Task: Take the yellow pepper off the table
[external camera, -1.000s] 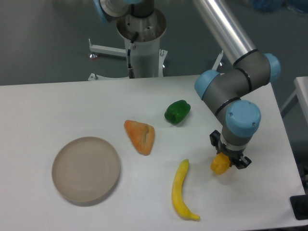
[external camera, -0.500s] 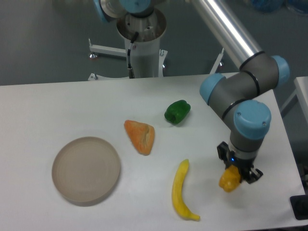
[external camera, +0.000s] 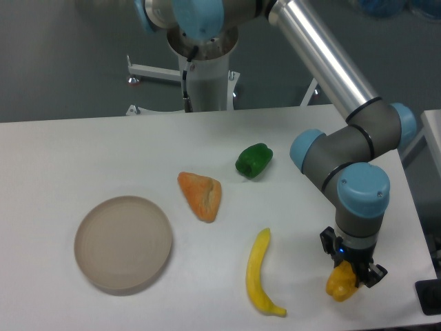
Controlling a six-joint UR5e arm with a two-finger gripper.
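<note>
The yellow pepper (external camera: 342, 285) is a small glossy yellow-orange lump near the front right edge of the white table (external camera: 83, 152). My gripper (external camera: 350, 274) points down at a slight tilt and its black fingers are shut on the pepper's top. I cannot tell whether the pepper touches the tabletop or hangs just above it. The arm's grey and blue wrist rises above it toward the back right.
A yellow banana (external camera: 259, 274) lies just left of the pepper. A green pepper (external camera: 253, 160) sits at mid table, an orange wedge (external camera: 201, 195) to its left, and a beige plate (external camera: 123, 241) at the front left. The table's front and right edges are close to the gripper.
The gripper has moved toward the front right edge of the table, carrying the yellow pepper with it. The other objects have not moved.
</note>
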